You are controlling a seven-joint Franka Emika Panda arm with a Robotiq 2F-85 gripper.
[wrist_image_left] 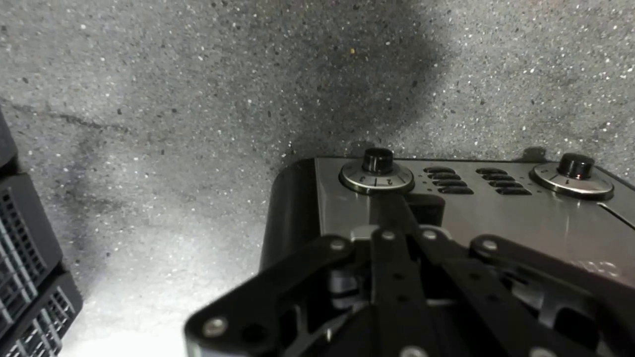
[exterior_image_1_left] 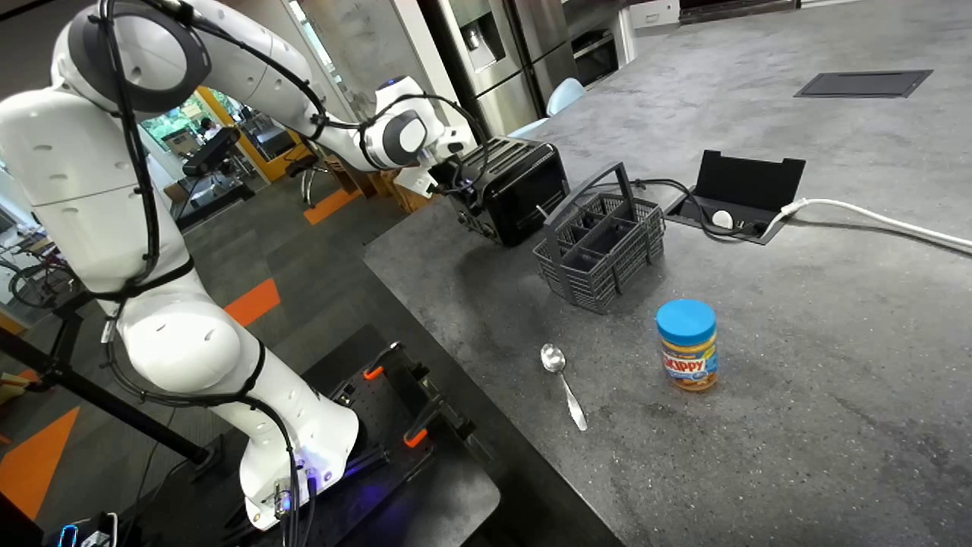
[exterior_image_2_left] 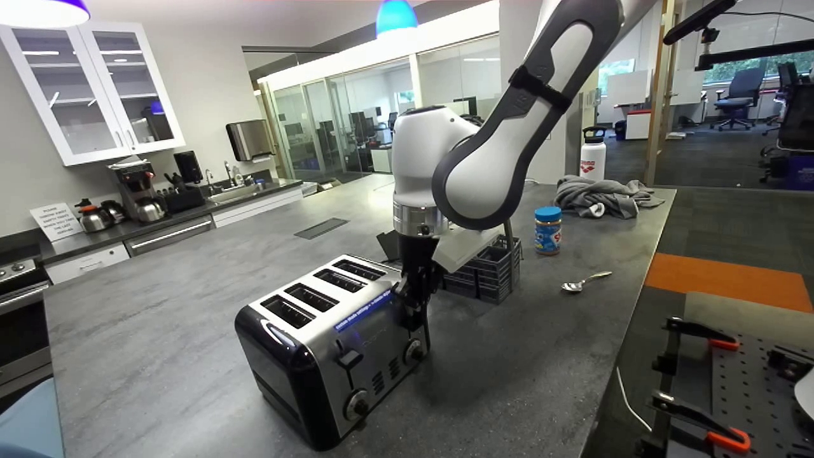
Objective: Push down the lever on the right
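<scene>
We're right at the toaster (exterior_image_2_left: 327, 350), standing near a corner of the bench (exterior_image_1_left: 820, 319), its front facing the edge beside the arm (exterior_image_1_left: 190, 334). And here's the hand (exterior_image_2_left: 413, 315), down at that front face, fingers (wrist_image_left: 392, 248) together as far as the wrist view shows, clamped on nothing I can make out. Where's the right lever (wrist_image_left: 430, 208)? On the end farther from the bench edge by the blue chair (exterior_image_2_left: 25, 423); that dark block poking out beside the fingers looks like it. Touching or just apart? Can't tell, nor how far down it sits.

So, the push! Best played with the fingers as one blunt prod, tips centred on top of the lever, because with it showing to one side like that, they could slip off. Straight down toward the bench, close to the face but not scraping it; lean inward and the whole toaster might skate away from that arm-side edge. Expect some spring resistance, I'd say, so firm and even all the way till it catches. Then stop, clear of the dial (wrist_image_left: 377, 173) just below. And the left lever (exterior_image_2_left: 349, 359)? Leave that alone!
</scene>
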